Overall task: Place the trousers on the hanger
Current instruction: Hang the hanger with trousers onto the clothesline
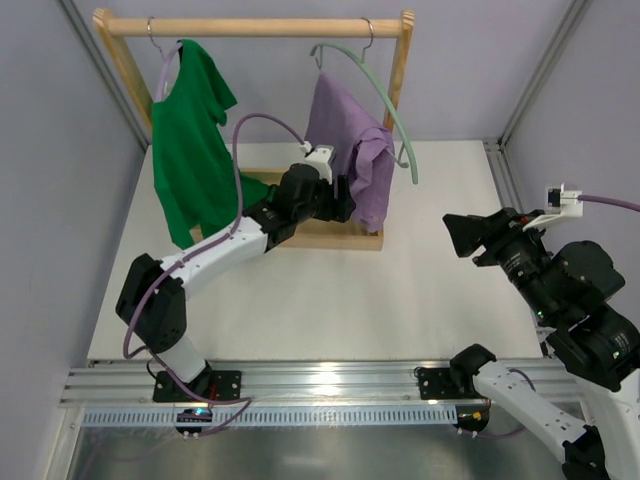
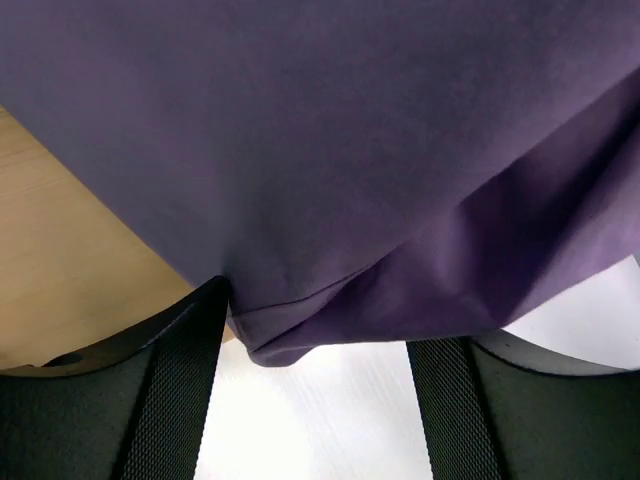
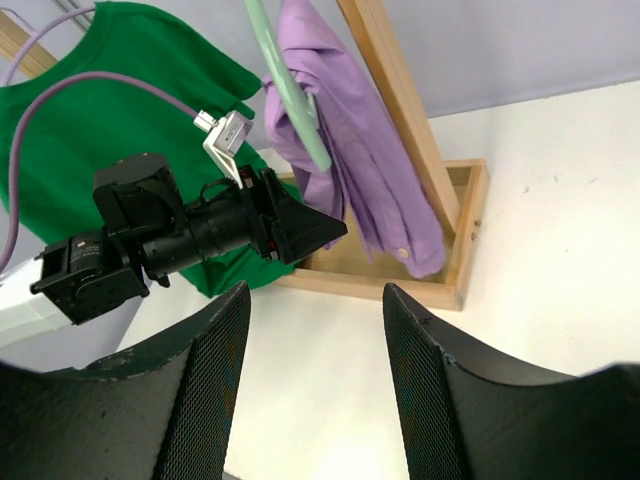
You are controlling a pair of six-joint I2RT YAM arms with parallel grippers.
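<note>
Wooden rack [image 1: 260, 27] first. We read the job as all but done. The trousers [image 1: 340, 120] hang draped over the hanger [image 3: 292, 95], and its hook sits on the rack's top rail at the right-hand end. The green T-shirt [image 1: 185, 150] hangs beside them on its own hanger. Our call is that this is a step to adjust the trousers, not the release and back-off step.

Trousers: lilac-purple and soft, folded over the hanger so the cloth falls in layers toward the rack's base. The drape is lopsided. The fabric bunches toward the T-shirt side, and the one hanger arm we can see curves out bare past it. One lower corner carries a small pale dot, too small for us to name. The hanger is thin and pale green, and it looks tilted rather than level.

Left gripper [image 1: 340, 200]: up against the low hem of the trousers. The wrist view shows the fingers [image 2: 185, 370] spread, with one touching the cloth edge. We see nothing pinched.

Right gripper [image 1: 452, 235]: well apart from the rack, over bare table [image 1: 400, 300]. Its fingers are spread with nothing between them.

Next move, as we judge it: close the left gripper on the hem without dragging it. A snagged fold on a tilted hanger could slide the whole lot off.
</note>
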